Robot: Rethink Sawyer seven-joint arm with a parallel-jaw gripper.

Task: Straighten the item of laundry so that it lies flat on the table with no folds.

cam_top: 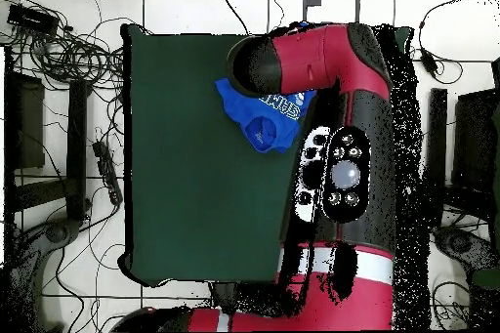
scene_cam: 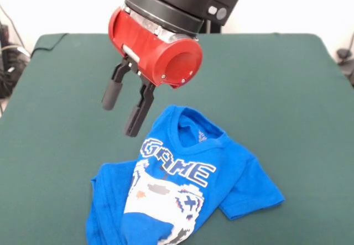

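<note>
The item of laundry (scene_cam: 188, 178) is a bright blue T-shirt with white "GAME" lettering and a controller print, lying print-up near the front of the table (scene_cam: 287, 90). Its left side is folded over and bunched, and its right sleeve is spread out. My gripper (scene_cam: 126, 111) hangs in the air above and left of the collar, open, with nothing between its black fingers (scene_cam: 112, 93). In the overhead view the arm covers part of the item of laundry (cam_top: 262, 114), which shows near the upper middle of the table (cam_top: 186, 183); the gripper is hidden there.
The red wrist housing (scene_cam: 157, 48) looms over the back middle of the table. Cables (cam_top: 68, 51) and dark equipment lie on the tiled floor around the table. The shirt's lower hem runs off the front view's bottom edge.
</note>
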